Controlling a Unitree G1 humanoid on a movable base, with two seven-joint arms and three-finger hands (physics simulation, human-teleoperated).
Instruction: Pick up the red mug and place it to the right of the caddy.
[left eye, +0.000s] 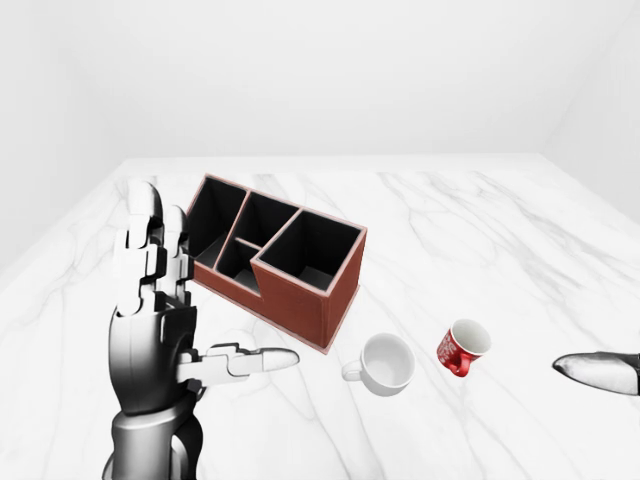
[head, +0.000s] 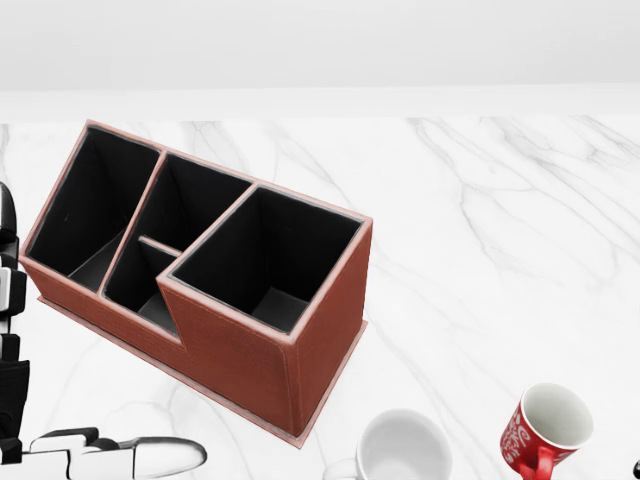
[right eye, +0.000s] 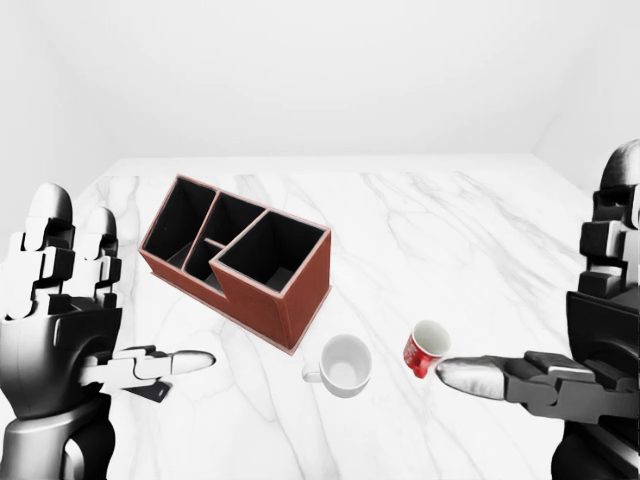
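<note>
The red mug (head: 545, 428) with white inside stands upright on the marble table (head: 480, 220), at the lower right of the head view and right of a white mug (head: 400, 450). The brown caddy (head: 200, 270) with black compartments stands to the left. My right hand (right eye: 560, 330) is open, raised at the right of the right-eye view, its thumb pointing toward the red mug (right eye: 426, 348) without touching it. My left hand (left eye: 180, 300) is open too, held upright left of the caddy (left eye: 280, 258), holding nothing.
The white mug (left eye: 385, 362) stands upright between the caddy and the red mug (left eye: 462, 346). Pale walls bound the table on every far side. Bare marble stretches right of the caddy.
</note>
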